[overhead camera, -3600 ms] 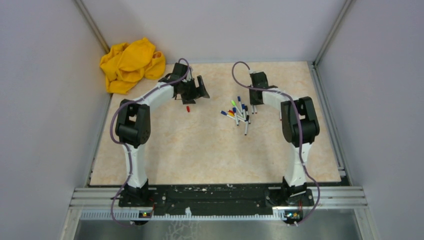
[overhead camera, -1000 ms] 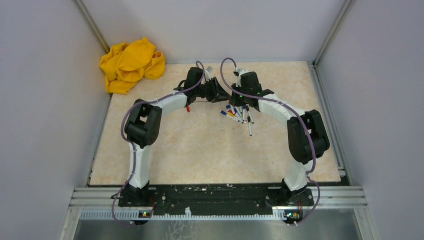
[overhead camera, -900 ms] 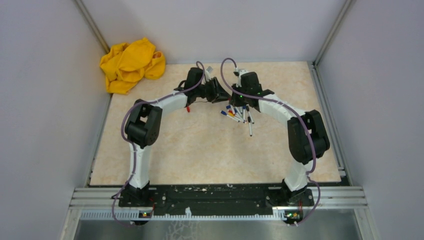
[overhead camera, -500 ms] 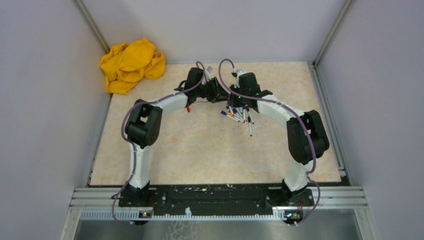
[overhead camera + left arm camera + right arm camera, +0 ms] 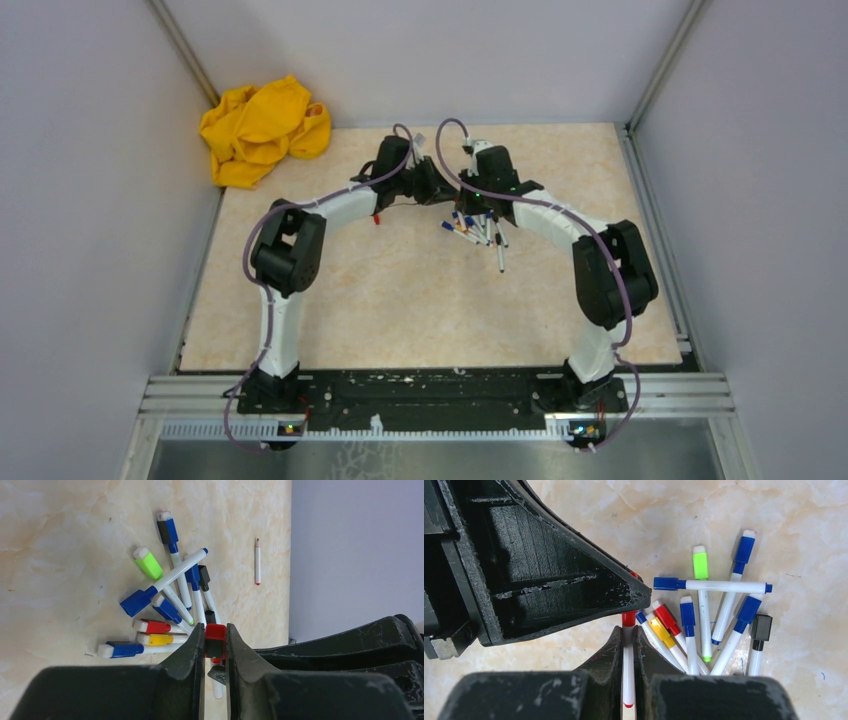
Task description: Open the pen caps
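The left gripper (image 5: 215,642) is pinching the red pen cap (image 5: 215,631) just beside the pen pile (image 5: 170,605), the right gripper (image 5: 628,634) is squeezing its white barrel (image 5: 628,672), and a crooked pull could be making the cap slip.

The left gripper (image 5: 440,189) and right gripper (image 5: 464,188) meet tip to tip, clamped on one pen's cap (image 5: 215,634) and barrel (image 5: 628,670), so each blocks the other's way forward. Just beneath them a pile (image 5: 478,230) of pens crowds the table (image 5: 400,310). The cloth (image 5: 262,128) lies well behind the left gripper. Bare table spreads on their near side.
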